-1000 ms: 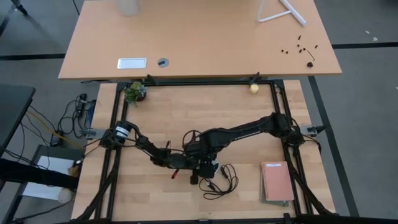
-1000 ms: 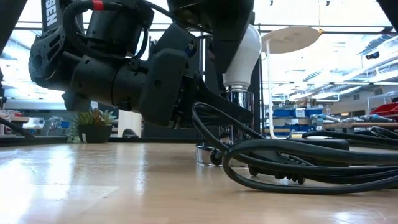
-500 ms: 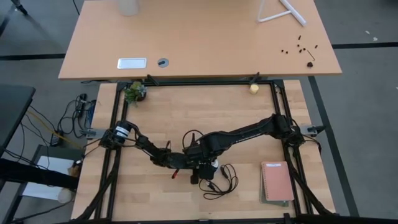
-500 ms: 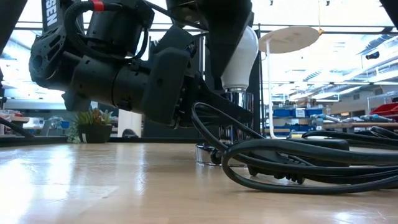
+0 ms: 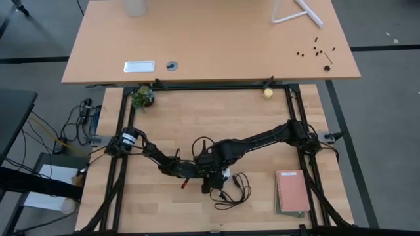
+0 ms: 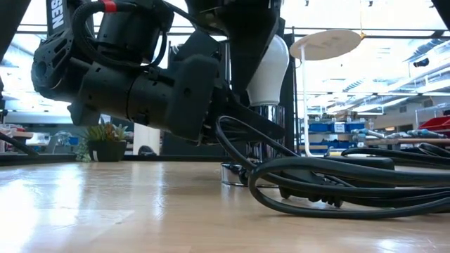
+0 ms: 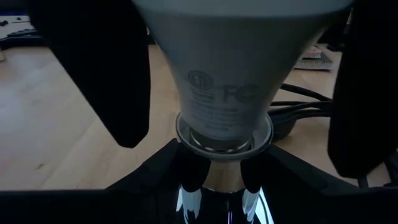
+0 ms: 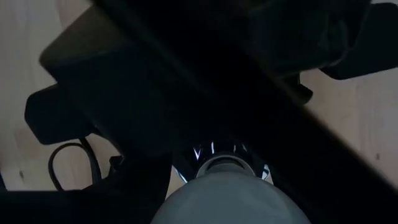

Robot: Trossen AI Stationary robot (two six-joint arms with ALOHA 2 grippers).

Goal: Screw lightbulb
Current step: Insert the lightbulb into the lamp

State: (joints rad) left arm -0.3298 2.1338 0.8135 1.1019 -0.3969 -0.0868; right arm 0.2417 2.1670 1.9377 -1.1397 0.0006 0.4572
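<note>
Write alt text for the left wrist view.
A white lightbulb stands base-down in a silvery socket, filling the view. The left gripper clasps the socket from below, and the right gripper's dark fingers flank the bulb over a wooden table.

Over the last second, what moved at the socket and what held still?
The right gripper turned and shifted slightly toward the left arm, and the lightbulb in its fingers leaned and edged that way with it, base still in the socket. The left gripper stayed clamped on the socket. The black cord, notebook and small plant did not move.
</note>
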